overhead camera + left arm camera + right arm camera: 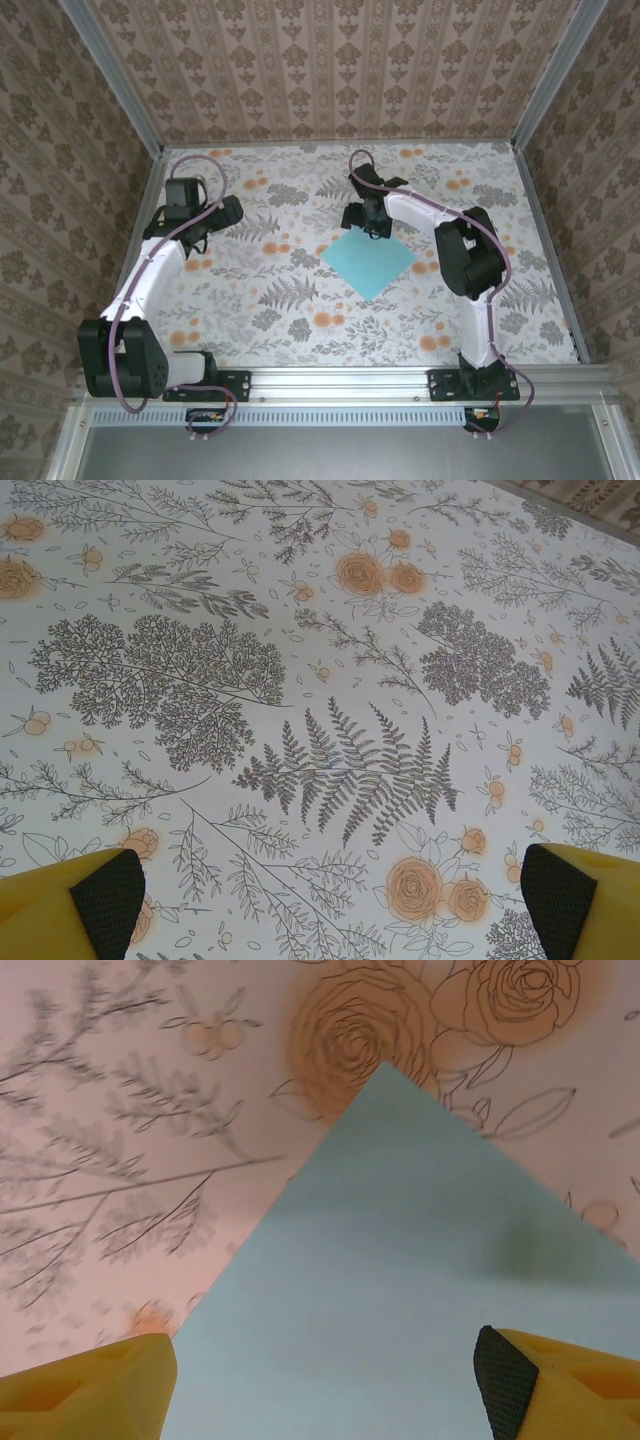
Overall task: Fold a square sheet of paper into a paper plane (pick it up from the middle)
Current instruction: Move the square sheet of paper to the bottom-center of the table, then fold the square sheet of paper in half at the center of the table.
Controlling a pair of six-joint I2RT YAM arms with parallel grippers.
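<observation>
Sheet: teal square (368, 262) lying flat on the flowered tabletop (300, 320), turned like a diamond, and not a fold on it!
Right pincer: (377, 231) on the move right at the sheet's far corner, pointing down at it.
Right pincer, wrist view: (320, 1390) jaws apart and straddling the paper (400, 1290) just inside that corner. One yellow finger (90, 1390) sits off the sheet's edge, the other is over the teal, with a soft shadow on the paper ahead of it.
Grip: nothing clamped. Whether the tips touch the sheet, I can't tell.
Left pincer: (330, 900) well apart from the sheet, out to its left, jaws spread wide with black pads showing, and only ferns and orange roses of the tabletop print between them.
Plane: not started, the sheet is a plain square.
</observation>
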